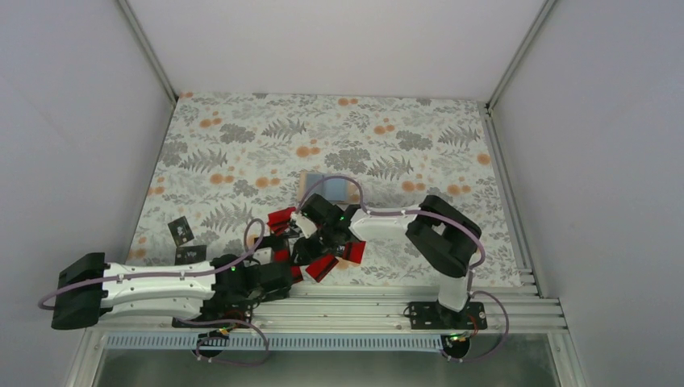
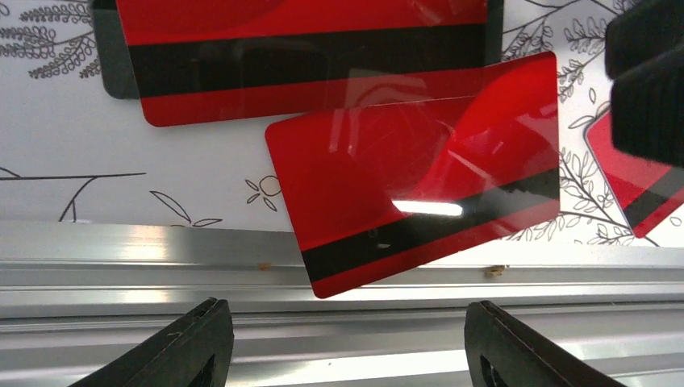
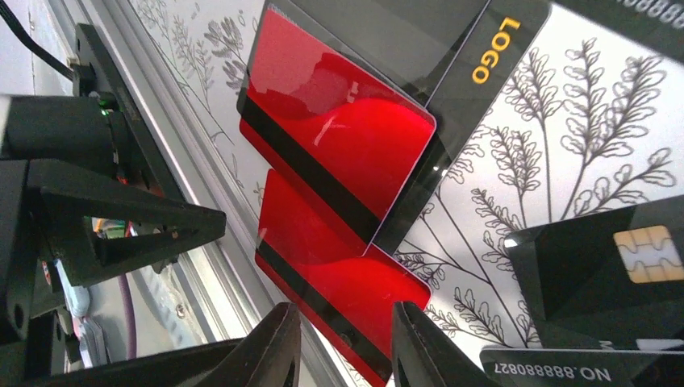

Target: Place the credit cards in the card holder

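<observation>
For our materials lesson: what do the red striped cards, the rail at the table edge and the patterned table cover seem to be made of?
The red card: probably glossy plastic; it shows a sharp bright highlight.
The rail: likely brushed aluminium; silvery, grooved, soft sheen.
The table cover: matte printed sheet, cloth or vinyl, unclear; no glare.

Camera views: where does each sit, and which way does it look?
Top external: above and behind, looking down on the table; left arm and right arm show.
Left wrist: on the left arm, looking down at a red card by the rail; left gripper fingers at bottom.
Right wrist: on the right arm, looking down across cards; right gripper fingers at bottom.
Shared: both wrist views show that red card.
</observation>
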Available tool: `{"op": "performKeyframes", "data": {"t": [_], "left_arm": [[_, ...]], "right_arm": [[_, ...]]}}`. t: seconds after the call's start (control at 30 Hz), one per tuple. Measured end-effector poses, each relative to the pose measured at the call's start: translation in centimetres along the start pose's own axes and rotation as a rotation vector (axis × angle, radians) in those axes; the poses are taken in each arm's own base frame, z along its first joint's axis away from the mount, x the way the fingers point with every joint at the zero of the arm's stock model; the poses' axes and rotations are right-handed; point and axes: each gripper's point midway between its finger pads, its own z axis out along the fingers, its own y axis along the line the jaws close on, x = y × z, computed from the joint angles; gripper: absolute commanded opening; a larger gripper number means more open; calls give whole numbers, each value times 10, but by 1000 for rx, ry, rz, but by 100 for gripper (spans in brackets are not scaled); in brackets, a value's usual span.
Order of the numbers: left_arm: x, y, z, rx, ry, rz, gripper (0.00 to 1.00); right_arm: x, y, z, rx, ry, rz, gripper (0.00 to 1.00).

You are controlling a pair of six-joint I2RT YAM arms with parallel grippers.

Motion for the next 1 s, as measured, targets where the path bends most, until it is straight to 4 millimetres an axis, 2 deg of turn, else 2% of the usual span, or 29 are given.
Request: {"op": "performKeyframes", "data": {"t": [0.2,0.47,0.9,1.0], "left_arm": [[0,5,8,47,-14,-71,72],[-6,0,15,162,-60,-125,70],[-12,-5,17,291,-94,-188,64],[-13,-14,12,358,-92,-198,62]], "right_arm": [[7,-5,8,-4,33,-3,28],[10,-11,14,0,49,-4,27],[10,-12,15,-1,42,-9,26],[9,-12,16,-2,41,-9,26]]}}
